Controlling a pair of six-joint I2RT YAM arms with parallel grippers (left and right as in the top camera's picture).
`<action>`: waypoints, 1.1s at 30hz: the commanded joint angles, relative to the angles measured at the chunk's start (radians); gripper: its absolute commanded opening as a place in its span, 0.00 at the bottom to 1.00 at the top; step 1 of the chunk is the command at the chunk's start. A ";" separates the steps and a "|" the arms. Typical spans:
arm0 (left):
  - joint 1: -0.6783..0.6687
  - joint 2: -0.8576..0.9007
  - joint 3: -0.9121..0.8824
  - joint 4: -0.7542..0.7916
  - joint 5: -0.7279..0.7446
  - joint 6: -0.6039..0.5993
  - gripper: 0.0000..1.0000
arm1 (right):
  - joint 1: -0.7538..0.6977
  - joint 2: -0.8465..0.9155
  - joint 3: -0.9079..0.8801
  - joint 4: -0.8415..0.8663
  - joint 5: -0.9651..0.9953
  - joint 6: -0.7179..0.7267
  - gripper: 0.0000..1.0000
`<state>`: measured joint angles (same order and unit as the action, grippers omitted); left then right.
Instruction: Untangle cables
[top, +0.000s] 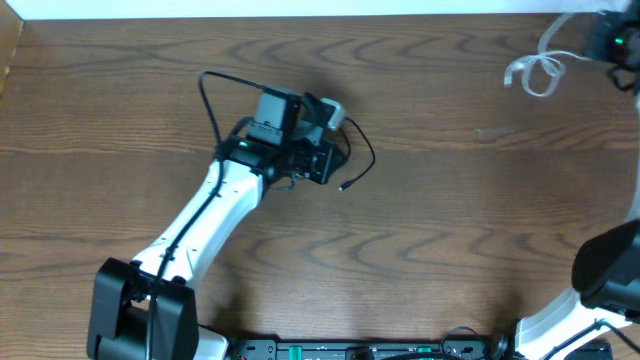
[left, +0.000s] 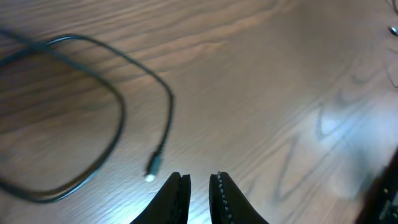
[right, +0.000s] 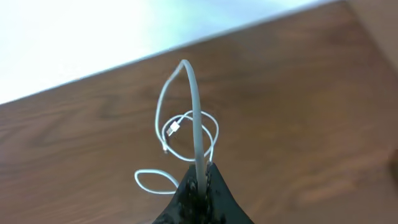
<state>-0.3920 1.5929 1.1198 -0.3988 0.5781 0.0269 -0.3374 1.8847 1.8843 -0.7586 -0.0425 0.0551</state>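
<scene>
1. Table (top: 450, 230): the two cables lie well apart, so the separation looks essentially done.
2. Black cable (left: 170, 106): loose loop mid-table, plug end free.
3. White cable (right: 196, 118): far right corner, one strand lifted, likely to keep it clear.
4. Right gripper (right: 199, 186): clamped on white cable.
5. Left gripper (left: 199, 190): a slit apart, empty, near black plug.

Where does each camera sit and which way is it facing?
Overhead: above the brown wooden table, looking straight down; left arm and right arm show.
Left wrist: on the left arm, looking down past the left gripper at the thin black cable.
Right wrist: on the right arm, looking over the right gripper, shut on the thin white cable, toward the table's edge.
Shared: overhead shows both cables too.
</scene>
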 joint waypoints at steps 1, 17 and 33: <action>-0.037 -0.005 -0.003 0.017 0.009 0.003 0.17 | -0.081 0.044 0.028 -0.002 0.080 -0.033 0.01; -0.132 -0.005 -0.003 0.099 0.009 0.003 0.17 | -0.259 0.175 0.179 0.049 0.245 -0.153 0.01; -0.149 -0.005 -0.003 0.102 0.010 0.025 0.17 | -0.350 0.285 0.179 0.097 0.532 -0.157 0.01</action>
<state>-0.5350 1.5929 1.1198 -0.3016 0.5781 0.0338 -0.6785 2.1513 2.0491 -0.6640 0.4530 -0.1135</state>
